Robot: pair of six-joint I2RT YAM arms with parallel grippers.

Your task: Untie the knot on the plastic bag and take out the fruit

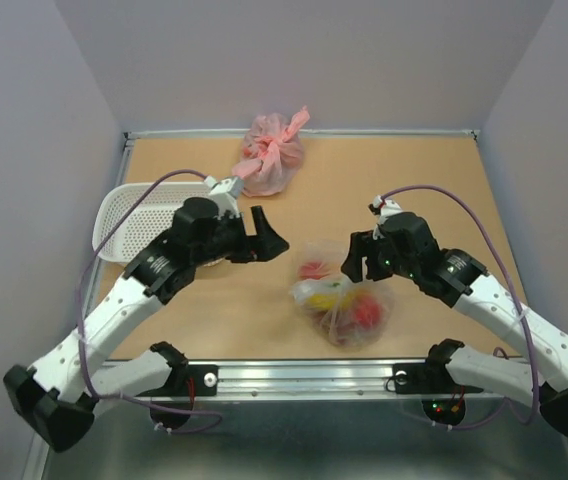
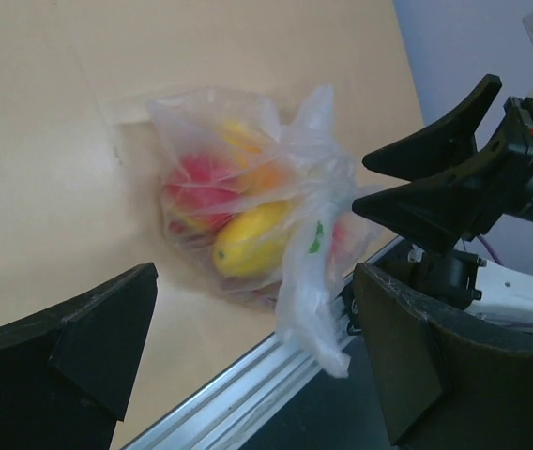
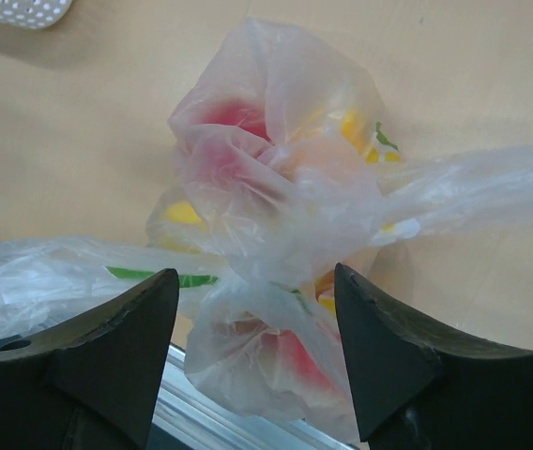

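Note:
The clear plastic bag (image 1: 346,303) lies on the table near the front edge, tied shut, with the fruit inside: a yellow mango shape (image 2: 248,241) and a red round one (image 2: 196,178) show through. The knot (image 3: 290,248) sits on top, with one loose ear (image 3: 473,192) stretching right and another (image 3: 41,277) stretching left. My right gripper (image 1: 366,268) is open just above the bag; in its wrist view (image 3: 257,272) the jaws straddle the knot without touching it. My left gripper (image 1: 262,238) is open and empty, left of the bag. In its wrist view (image 2: 257,272) an ear (image 2: 309,300) hangs between the fingers.
A white basket (image 1: 129,215) stands at the left, behind the left arm. A pink tied bag (image 1: 274,152) sits at the back middle. A metal rail (image 1: 304,370) runs along the table's front edge, close to the clear bag.

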